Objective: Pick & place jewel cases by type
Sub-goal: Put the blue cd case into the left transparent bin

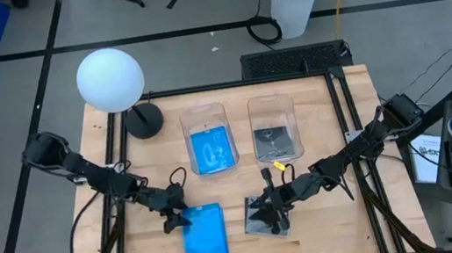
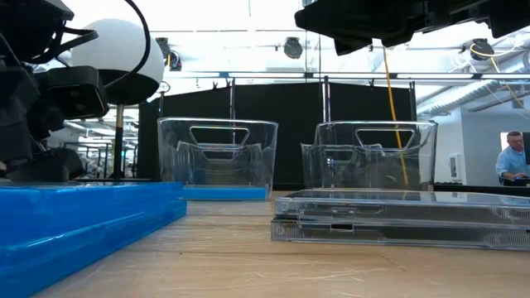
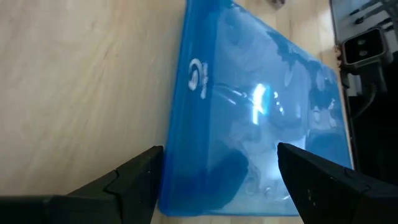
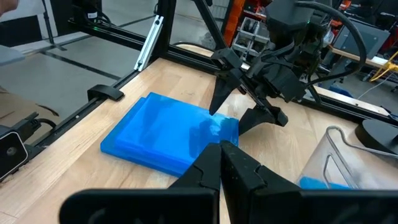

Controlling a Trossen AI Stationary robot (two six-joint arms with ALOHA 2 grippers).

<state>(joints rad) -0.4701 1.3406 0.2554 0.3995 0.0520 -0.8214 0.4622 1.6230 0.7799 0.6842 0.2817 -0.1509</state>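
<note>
A stack of bright blue jewel cases (image 1: 208,237) lies flat on the table near its front edge, left of centre. My left gripper (image 3: 221,158) is open at the stack's far left corner. One finger (image 3: 134,180) stands just off the blue case's short edge, the other (image 3: 317,180) over its top (image 3: 261,106). I cannot tell whether either touches. Right of the stack lie stacked grey see-through jewel cases (image 2: 397,217). My right gripper (image 4: 221,152) hangs shut above them (image 1: 253,225), holding nothing.
Two clear tubs stand behind the stacks: the left tub (image 1: 206,113) holds a blue case, the right tub (image 1: 271,102) a grey one. A white globe lamp (image 1: 110,79) stands at the far left. A black frame rail (image 1: 238,83) borders the table. A person (image 2: 513,157) shows far behind.
</note>
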